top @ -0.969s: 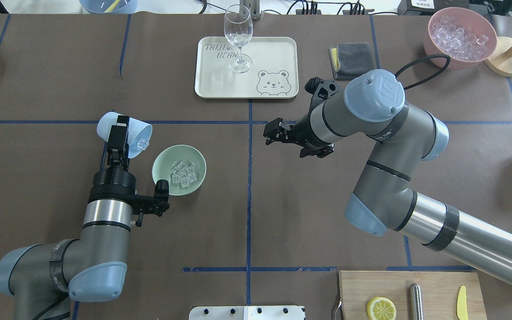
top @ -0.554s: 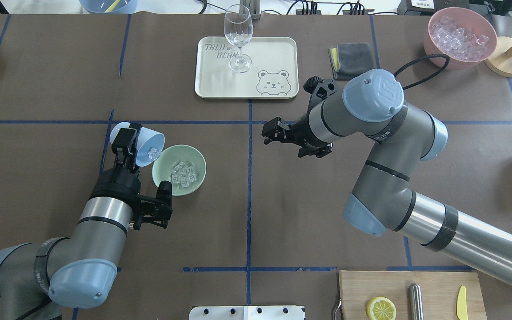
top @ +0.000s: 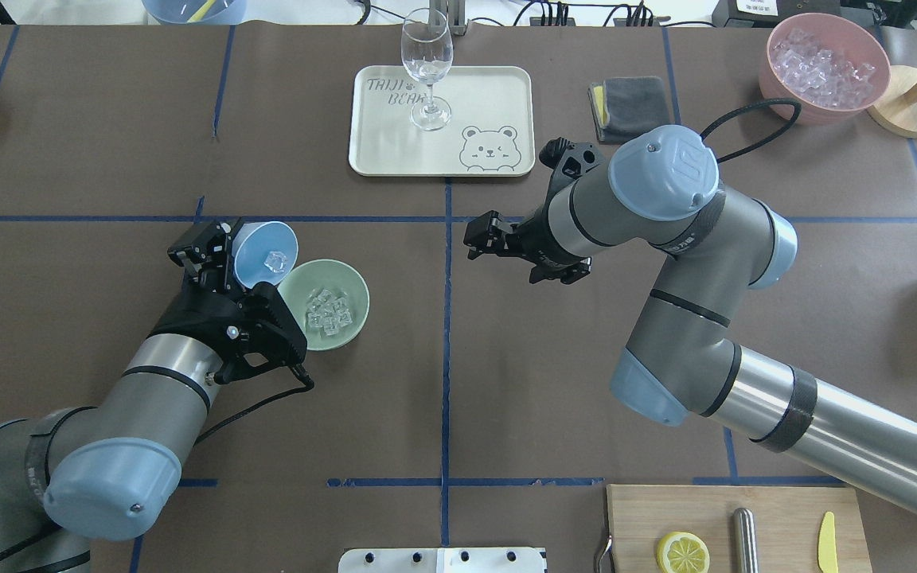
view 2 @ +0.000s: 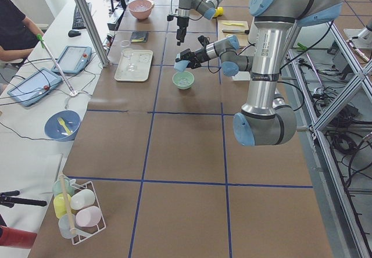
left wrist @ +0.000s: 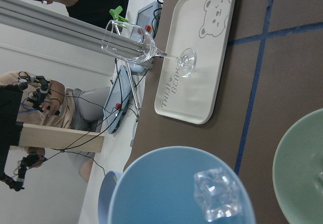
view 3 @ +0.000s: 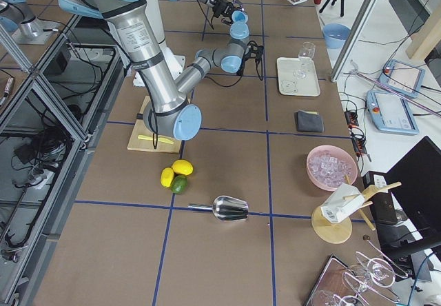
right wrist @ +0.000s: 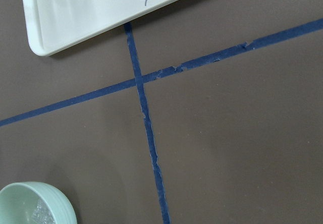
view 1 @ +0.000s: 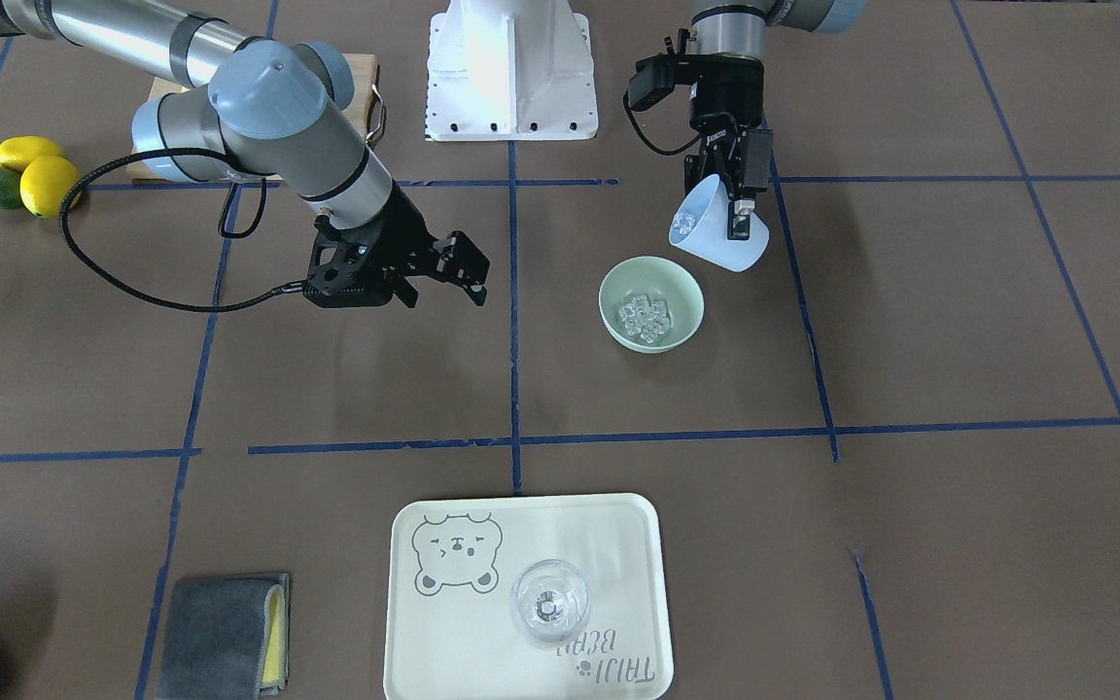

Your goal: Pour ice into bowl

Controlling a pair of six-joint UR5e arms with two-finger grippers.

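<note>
While most of the ice (top: 327, 309) lies heaped in the green bowl (top: 359, 290), one cube (left wrist: 218, 193) sits inside the blue cup (top: 266, 253), so the pour looks nearly done but not finished. The left gripper (top: 216, 251) is clamped on the cup's wall and holds it tilted in the air. Its mouth is just beside the bowl's rim in the overhead view, and raised clear of it in the front view.

To finish cleanly, the lip should probably come further over the middle of the bowl before the wrist rolls on. Otherwise the cube may drop on the rim or the table. A slow roll with the lip kept low seems wise, since a hard cube falling on the heap could bounce out. If the cube clings to the wet wall, a steeper tilt is likely a better answer than a jerk.

The right gripper (top: 481, 237) hangs well apart over bare table, fingers spread and holding nothing.

As for writing, the cream tray (top: 498, 87) reads "TAIJI BEAR" beside a drawn bear face, and a wine glass (top: 427, 60) stands on it. The blue cap of the right arm's joint (top: 665, 169) carries a raised logo — the small white print on the left gripper is too fine to read.
</note>
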